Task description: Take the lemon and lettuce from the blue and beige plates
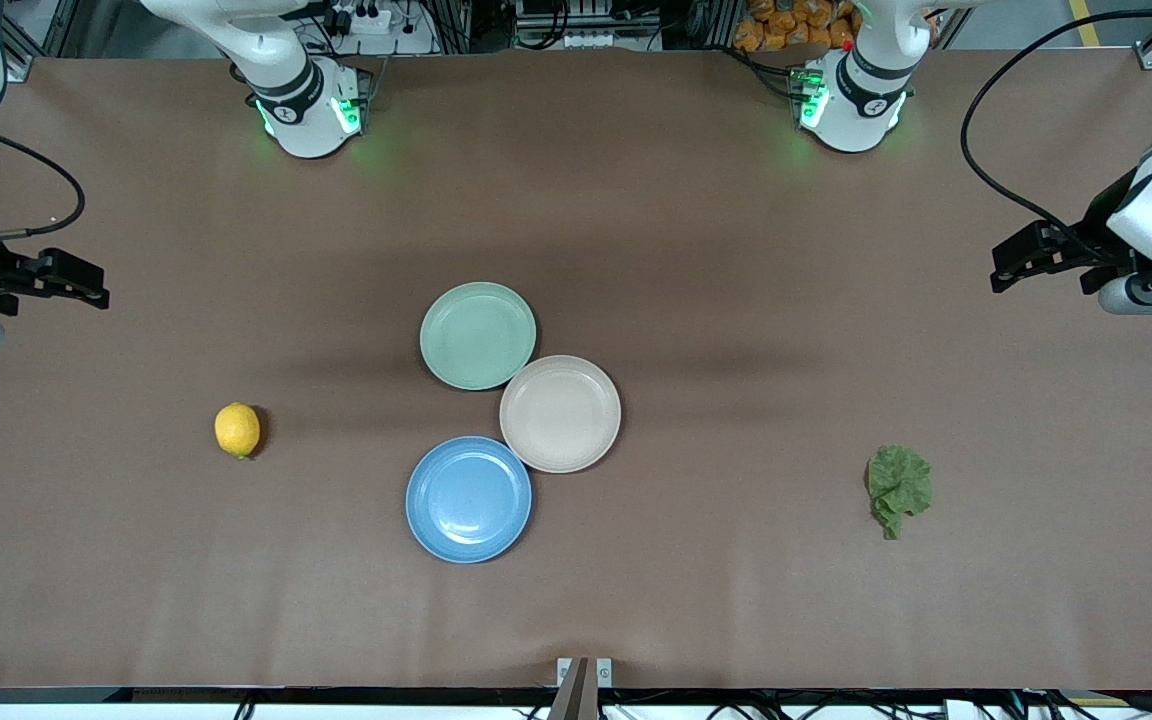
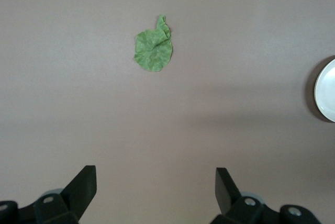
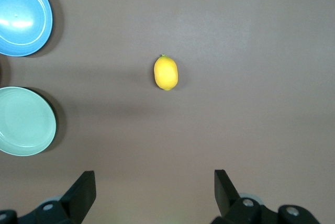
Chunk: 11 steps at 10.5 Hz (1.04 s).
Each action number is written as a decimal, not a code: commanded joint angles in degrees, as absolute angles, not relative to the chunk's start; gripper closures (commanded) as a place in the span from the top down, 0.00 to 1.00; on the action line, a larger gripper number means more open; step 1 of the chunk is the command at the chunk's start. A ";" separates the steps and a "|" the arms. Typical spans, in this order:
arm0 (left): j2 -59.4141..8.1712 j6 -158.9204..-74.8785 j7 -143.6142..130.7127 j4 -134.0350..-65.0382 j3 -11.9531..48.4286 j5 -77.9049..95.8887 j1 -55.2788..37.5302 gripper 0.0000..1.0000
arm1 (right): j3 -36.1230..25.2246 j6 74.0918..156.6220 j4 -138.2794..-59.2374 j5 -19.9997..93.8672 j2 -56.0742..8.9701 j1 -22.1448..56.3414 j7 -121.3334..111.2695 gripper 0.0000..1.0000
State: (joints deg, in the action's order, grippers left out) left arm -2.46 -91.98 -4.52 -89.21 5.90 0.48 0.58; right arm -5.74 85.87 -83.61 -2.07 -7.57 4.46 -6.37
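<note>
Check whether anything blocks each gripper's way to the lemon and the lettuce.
Nothing visible does. The lemon lies alone on bare table under the open right gripper; the lettuce lies alone under the open left gripper. The three plates sit mid-table, apart from both.

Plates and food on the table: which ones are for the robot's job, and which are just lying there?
For the job:
- lemon, on the bare table toward the right arm's end
- lettuce, on the bare table toward the left arm's end
- blue plate, empty
- beige plate, empty

Just lying about:
- mint-green plate, empty, beside the beige one
</note>
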 commanded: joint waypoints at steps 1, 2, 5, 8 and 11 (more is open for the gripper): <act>-2.64 -91.05 -3.43 -88.33 6.15 -0.35 0.88 1.00 | -5.45 87.01 -86.31 -2.37 -5.10 4.13 -7.03 1.00; -2.64 -91.05 -3.43 -88.42 6.07 -0.35 0.88 1.00 | -5.45 86.84 -86.22 -2.46 -4.92 4.13 -7.03 1.00; -2.64 -91.05 -3.43 -88.42 6.06 -0.35 0.88 1.00 | -5.45 86.40 -86.22 -2.46 -4.48 3.78 -6.68 1.00; -2.64 -91.05 -3.52 -88.42 6.06 -0.26 0.88 1.00 | -5.45 86.75 -86.13 -2.11 -4.57 3.60 -6.59 1.00; -2.55 -91.05 -4.30 -88.33 6.33 -0.35 0.62 1.00 | -5.54 86.92 -85.96 -1.06 -4.75 3.43 -6.24 1.00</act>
